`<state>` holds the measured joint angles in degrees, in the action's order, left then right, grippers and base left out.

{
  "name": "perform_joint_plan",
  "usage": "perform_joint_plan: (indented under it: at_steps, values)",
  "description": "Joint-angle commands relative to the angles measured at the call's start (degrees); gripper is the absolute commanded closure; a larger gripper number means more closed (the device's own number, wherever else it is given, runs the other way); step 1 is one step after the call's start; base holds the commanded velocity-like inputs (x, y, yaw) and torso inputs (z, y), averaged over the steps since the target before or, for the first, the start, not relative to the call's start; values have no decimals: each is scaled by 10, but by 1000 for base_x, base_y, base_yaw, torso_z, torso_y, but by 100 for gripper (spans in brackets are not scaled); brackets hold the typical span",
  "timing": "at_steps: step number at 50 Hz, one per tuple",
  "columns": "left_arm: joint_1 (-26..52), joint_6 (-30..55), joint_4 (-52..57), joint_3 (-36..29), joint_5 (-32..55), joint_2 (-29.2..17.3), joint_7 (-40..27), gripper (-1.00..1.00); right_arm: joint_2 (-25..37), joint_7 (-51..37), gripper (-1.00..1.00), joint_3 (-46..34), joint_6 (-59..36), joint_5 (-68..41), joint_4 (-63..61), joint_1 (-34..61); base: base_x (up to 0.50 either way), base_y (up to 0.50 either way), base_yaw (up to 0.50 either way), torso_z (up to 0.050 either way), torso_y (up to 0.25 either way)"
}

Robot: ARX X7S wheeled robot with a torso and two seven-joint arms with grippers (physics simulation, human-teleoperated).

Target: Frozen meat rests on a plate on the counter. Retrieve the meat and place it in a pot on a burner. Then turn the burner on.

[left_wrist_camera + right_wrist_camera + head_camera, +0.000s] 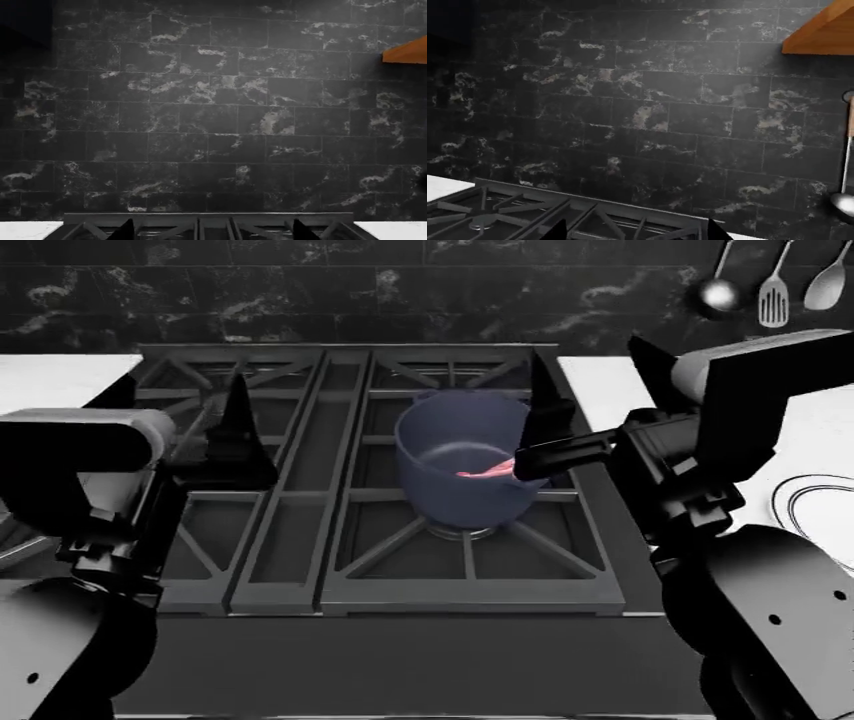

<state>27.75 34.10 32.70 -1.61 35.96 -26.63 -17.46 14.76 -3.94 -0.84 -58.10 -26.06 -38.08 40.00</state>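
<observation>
The blue-grey pot [461,455] stands on the front right burner of the black stove. The pink meat [483,472] lies inside the pot, near its right wall. My right gripper [590,352] hovers over the pot's right rim with its jaws wide apart and empty, pointing at the back wall; its tips show in the right wrist view [634,235]. My left gripper [184,390] is open and empty over the left burners, and also shows in the left wrist view [213,235]. The white plate [817,508] lies empty on the counter [603,375] at the right.
Black grates [287,490] cover the stove top. A bare burner [479,223] shows in the right wrist view. The dark marble tile wall [213,115] rises behind the stove. Utensils [774,285] hang at the back right, with a wooden shelf [822,31] above them.
</observation>
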Motion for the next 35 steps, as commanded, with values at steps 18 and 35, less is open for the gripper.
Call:
perform_joint_plan:
  at_steps: [18, 35]
  values:
    - [-35, -40, -7, -17, -31, -2, 12, -100, -13, -3, -100, 28, 49, -21, -8, -54, -500, 0, 0, 0, 0]
    - [-77, -120, -11, -36, -69, 17, 32, -100, -1, -3, -100, 9, 77, -5, -9, -69, -187, 0, 0, 0, 0]
